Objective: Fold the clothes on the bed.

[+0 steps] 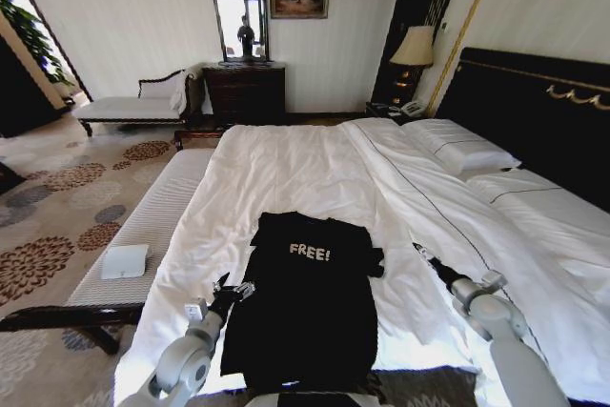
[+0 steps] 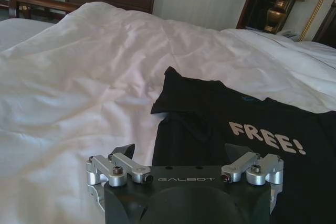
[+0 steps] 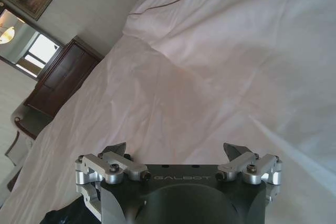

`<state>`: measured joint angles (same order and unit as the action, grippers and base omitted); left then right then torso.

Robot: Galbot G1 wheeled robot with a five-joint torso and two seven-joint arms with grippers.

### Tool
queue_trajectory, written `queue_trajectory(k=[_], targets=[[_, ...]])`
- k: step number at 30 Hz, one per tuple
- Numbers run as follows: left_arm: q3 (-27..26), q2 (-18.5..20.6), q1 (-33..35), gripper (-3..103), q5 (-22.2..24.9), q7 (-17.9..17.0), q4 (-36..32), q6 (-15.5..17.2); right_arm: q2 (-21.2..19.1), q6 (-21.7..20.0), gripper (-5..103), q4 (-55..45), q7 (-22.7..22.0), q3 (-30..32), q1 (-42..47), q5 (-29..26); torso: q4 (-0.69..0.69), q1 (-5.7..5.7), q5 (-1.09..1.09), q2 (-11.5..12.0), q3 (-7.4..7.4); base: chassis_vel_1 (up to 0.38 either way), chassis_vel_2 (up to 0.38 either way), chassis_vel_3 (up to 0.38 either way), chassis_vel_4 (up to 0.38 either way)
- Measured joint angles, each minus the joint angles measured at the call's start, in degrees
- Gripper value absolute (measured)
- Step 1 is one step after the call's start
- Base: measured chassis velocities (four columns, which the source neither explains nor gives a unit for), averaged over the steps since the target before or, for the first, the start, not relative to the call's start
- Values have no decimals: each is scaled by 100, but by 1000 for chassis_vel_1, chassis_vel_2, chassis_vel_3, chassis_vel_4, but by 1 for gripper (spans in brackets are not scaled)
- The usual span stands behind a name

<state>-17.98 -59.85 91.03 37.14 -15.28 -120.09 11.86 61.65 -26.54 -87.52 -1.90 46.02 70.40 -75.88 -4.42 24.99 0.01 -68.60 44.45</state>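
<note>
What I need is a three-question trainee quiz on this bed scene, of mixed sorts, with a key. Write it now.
1. True or false: the left hand is shut on the T-shirt.
2. What lies below the right hand? A: the white bed, bare. B: the T-shirt's chest. C: a pillow.
3. Fill in: the white lettering on the T-shirt reads ____.

Key:
1. False. The left hand is open at the T-shirt's edge.
2. A.
3. FREE!
</note>
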Motion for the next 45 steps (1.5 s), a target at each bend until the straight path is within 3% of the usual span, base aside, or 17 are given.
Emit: queue_trajectory(k=[12, 14, 28, 41, 44, 45], targets=[[-134, -100, 395, 98, -231, -22, -149, 0, 357, -157, 100, 902, 7, -685, -1052, -111, 0, 0, -1, 0, 0, 0, 0, 0, 0], [-153, -101, 434, 98, -244, -24, -187, -1, 426, -160, 103, 990, 11, -689, -1094, -91, 0, 0, -1, 0, 0, 0, 0, 0, 0], [-305, 93, 410, 98, -75, -117, -401, 15, 848, -201, 93, 977, 21, -338, -889, -151, -1, -1, -2, -1, -1, 0, 0, 0, 0], [-444, 191, 497, 98, 20, -177, -583, 49, 944, -191, 72, 1161, 42, -307, -895, -131, 0, -1, -1, -1, -1, 0, 0, 0, 0], [-473, 165, 497, 98, 227, -239, -612, 90, 954, -196, 57, 1171, 43, -349, -875, -121, 0, -1, -1, -1, -1, 0, 0, 0, 0], [-473, 165, 497, 98, 227, -239, -612, 90, 954, -196, 57, 1171, 43, -349, -875, -121, 0, -1, -1, -1, -1, 0, 0, 0, 0]])
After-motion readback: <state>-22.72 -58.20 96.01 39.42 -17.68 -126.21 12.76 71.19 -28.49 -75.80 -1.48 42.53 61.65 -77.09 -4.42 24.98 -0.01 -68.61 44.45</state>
